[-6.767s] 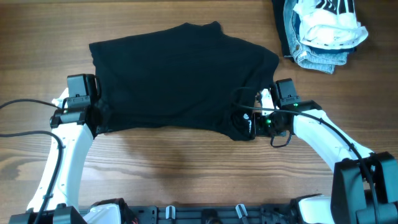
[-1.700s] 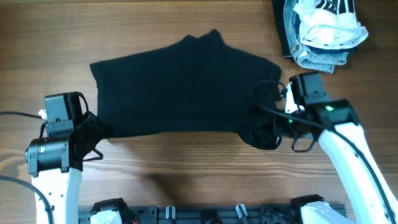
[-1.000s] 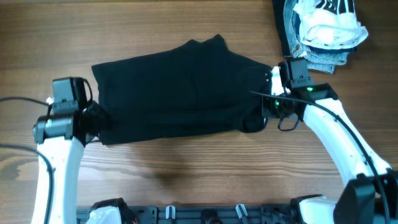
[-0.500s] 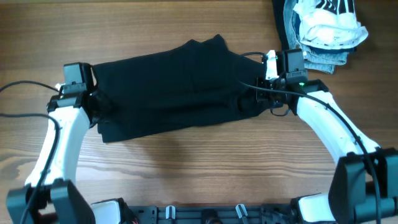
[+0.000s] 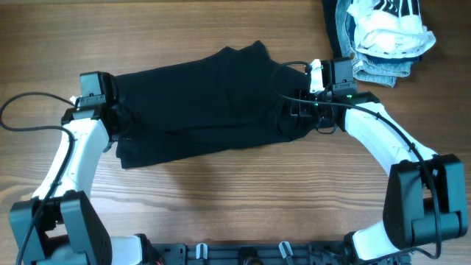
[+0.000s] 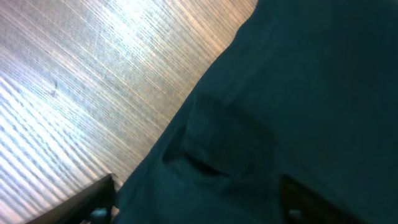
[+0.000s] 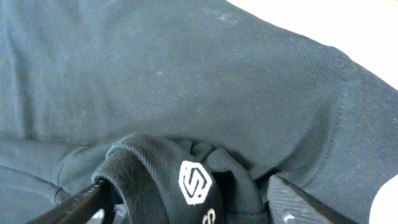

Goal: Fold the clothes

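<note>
The clothes (image 5: 206,96), one black garment, lie folded into a wide band across the middle of the table. My left gripper (image 5: 118,124) sits on its left end and my right gripper (image 5: 296,116) on its right end. In the left wrist view the fingers stand wide apart at the bottom corners, and flat black fabric (image 6: 261,112) lies loose between them. In the right wrist view the right gripper (image 7: 189,202) is also spread wide. A bunched fold with a white hexagon logo (image 7: 195,182) rests between its fingers, not pinched.
A pile of blue denim (image 5: 372,68) topped by white fabric with black stripes (image 5: 386,29) sits at the far right corner. Bare wooden table (image 5: 235,199) stretches along the near side. A black cable (image 5: 22,118) loops left of the left arm.
The right arm carried the garment's right end away toward the far side. In the last half second both grippers opened and let go of the fabric.
</note>
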Robot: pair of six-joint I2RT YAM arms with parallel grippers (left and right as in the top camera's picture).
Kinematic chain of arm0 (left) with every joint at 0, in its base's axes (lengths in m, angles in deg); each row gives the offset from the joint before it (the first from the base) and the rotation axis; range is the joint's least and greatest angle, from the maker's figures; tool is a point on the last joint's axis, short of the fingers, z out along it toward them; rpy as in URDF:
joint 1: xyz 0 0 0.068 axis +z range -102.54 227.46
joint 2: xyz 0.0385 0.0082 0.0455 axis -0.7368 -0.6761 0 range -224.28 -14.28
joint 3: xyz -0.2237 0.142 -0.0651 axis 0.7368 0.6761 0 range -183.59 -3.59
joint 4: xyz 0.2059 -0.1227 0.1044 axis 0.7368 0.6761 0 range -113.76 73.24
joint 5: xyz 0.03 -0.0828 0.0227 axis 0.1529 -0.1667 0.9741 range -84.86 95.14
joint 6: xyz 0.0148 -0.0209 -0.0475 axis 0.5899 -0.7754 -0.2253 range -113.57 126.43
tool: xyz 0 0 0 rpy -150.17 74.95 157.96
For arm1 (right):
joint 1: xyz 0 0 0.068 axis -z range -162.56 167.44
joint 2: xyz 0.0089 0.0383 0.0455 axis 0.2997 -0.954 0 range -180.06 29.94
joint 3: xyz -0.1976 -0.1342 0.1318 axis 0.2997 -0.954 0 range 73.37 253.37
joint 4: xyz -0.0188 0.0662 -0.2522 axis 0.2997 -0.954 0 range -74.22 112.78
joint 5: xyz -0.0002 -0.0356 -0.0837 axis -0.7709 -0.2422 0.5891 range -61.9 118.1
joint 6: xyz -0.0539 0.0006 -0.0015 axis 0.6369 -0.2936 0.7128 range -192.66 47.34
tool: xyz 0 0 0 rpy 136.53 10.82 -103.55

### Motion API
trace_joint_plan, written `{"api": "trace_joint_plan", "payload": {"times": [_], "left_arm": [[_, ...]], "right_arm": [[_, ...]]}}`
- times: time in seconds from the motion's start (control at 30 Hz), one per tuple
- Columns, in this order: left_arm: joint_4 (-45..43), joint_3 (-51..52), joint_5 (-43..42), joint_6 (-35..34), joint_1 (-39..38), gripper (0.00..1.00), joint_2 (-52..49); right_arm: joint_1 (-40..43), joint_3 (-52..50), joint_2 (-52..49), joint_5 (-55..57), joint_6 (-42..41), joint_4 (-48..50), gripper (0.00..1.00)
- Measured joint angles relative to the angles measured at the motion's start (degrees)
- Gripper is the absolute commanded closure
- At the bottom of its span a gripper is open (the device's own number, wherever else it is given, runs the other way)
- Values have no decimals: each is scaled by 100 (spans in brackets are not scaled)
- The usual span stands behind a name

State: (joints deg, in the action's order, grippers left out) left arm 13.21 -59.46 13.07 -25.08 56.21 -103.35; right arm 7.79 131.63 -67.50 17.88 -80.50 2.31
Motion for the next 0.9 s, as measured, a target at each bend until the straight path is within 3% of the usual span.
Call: {"api": "trace_joint_plan", "payload": {"times": [0.17, 0.47, 0.7, 0.9], "left_arm": [[-247, -9, 20, 326, 0, 0, 4], [-216, -603, -339, 1193, 0, 1, 466], [-352, -1375, -824, 1792, 4, 2, 485], [-468, -2146, -916, 2317, 153, 2, -457]], "right_arm": [[0, 396, -2, -136, 114, -535, 13], [0, 2507, -4, -249, 715, -2424, 5], [0, 3051, -4, -299, 1056, -2509, 5], [0, 3051, -7, -308, 1141, -2476, 5]]}}
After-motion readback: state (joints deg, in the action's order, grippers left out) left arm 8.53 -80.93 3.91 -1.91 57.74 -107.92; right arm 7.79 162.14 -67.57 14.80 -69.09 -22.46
